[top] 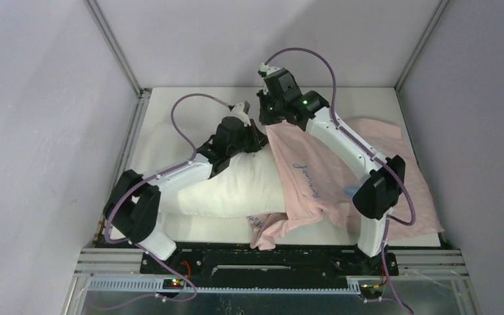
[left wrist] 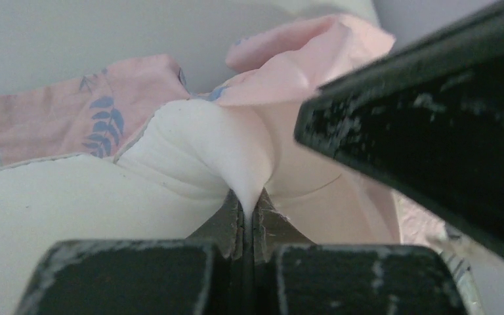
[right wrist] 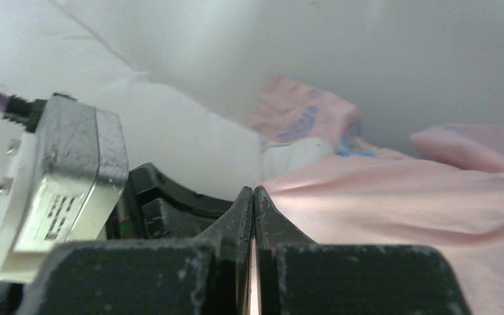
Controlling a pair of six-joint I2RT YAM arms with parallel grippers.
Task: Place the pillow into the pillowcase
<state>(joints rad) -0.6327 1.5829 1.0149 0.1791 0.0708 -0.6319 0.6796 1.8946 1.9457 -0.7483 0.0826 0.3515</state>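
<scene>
The white pillow [top: 226, 187] lies across the table's middle, its right end inside the pale pink pillowcase [top: 341, 164] with blue "Journey" script. My left gripper [top: 254, 139] is shut on a pinch of the pillow's white fabric [left wrist: 236, 164] at the far corner, by the case's opening. My right gripper [top: 267, 120] is shut on the pillowcase's pink edge [right wrist: 367, 190] just beyond it, holding that edge up. In the left wrist view the pink case [left wrist: 289, 59] bunches behind the pillow. The right wrist view shows the pillow [right wrist: 190, 131] to the left.
The pillowcase's loose end spreads to the table's right edge [top: 426, 216], and a folded pink flap [top: 269, 231] hangs near the front edge. Metal frame posts [top: 115, 49] and grey walls close the table in. The left arm's wrist camera housing [right wrist: 59, 184] sits close beside the right fingers.
</scene>
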